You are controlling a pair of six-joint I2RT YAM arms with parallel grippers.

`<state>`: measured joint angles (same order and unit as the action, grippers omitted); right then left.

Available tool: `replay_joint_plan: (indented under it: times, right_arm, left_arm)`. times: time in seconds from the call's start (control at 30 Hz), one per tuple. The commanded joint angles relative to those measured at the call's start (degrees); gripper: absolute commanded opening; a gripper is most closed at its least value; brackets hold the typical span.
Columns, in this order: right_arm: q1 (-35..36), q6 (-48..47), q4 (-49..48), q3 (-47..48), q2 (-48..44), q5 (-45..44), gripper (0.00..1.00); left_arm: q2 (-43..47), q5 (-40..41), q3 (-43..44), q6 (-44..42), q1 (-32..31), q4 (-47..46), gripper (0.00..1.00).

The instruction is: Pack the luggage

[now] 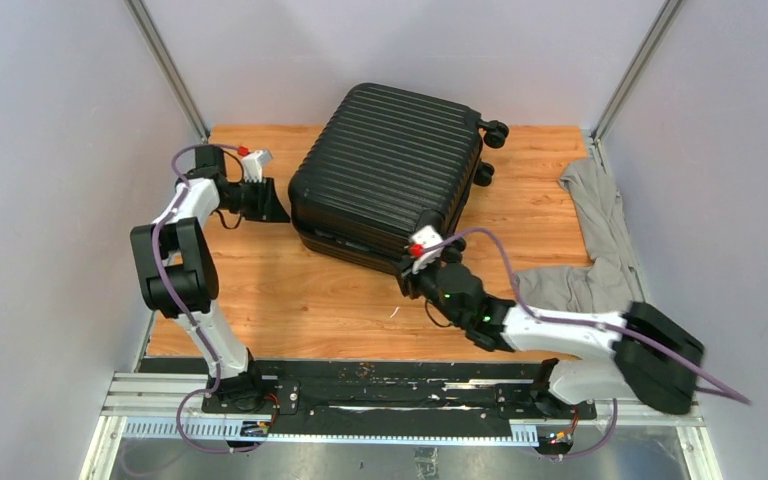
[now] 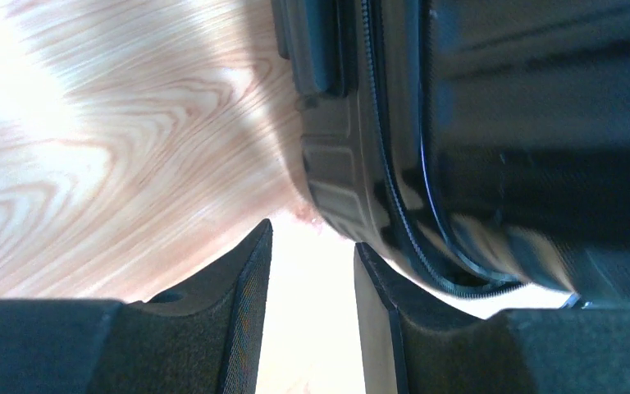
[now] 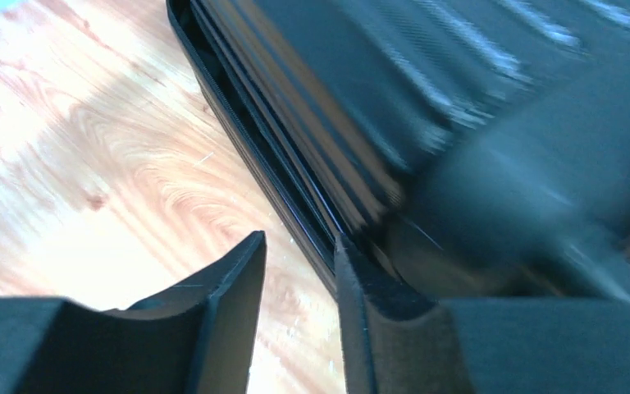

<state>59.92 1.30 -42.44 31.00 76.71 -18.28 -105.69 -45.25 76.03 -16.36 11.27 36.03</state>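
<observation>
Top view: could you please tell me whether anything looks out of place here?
The grey garment lies crumpled along the right edge of the table, outside the luggage. The luggage appears closed and sits skewed to the table's edges.

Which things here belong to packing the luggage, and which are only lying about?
For the job: the luggage; the grey garment at the table's right side, probably to be packed.
Only there: the wooden table; the metal rail under the arm bases.
</observation>
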Motion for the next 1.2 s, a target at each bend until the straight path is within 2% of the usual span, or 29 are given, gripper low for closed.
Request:
replay_joint_plan:
  times: [0.0,0.1,0.2,0.47,0.6,0.8,0.93,1.17]
  right_arm:
    - [-2.80,12.10,19.48,-4.83,-14.80,-8.85,0.46]
    - [-5.26,14.13,25.30,-7.87,-23.81,-6.66,0.56]
    - [-7.81,14.66,27.70,-8.46,-27.04,-4.25,0.58]
    - [-8.44,19.08,26.53,-5.96,-20.19,-0.09,0.60]
    - [-8.16,21.12,21.45,-6.95,-17.19,0.81,0.68]
    - [-8.15,20.26,14.48,-5.84,-12.62,-0.06,0.69]
    - [-7.32,21.39,12.96,-3.71,-7.94,-3.32,0.58]
    - [-3.33,22.57,13.04,-3.00,-7.57,-11.39,0.30]
  left_arm:
    - [6.01,-0.52,-0.51,-4.56,3.58,4.83,0.36]
    - [7.82,3.02,-0.82,-5.33,5.27,4.01,0.36]
    - [7.41,5.04,-1.54,-2.05,5.62,0.03,0.36]
    - [1.14,6.43,2.08,6.12,2.83,-9.19,0.40]
    - [-2.73,5.72,5.40,11.67,1.83,-13.92,0.44]
    - [-7.42,6.48,8.83,16.09,-0.80,-18.89,0.45]
    - [-9.02,5.99,9.30,17.94,-3.19,-19.39,0.45]
    - [-6.29,5.23,3.49,15.18,-4.96,-18.76,0.44]
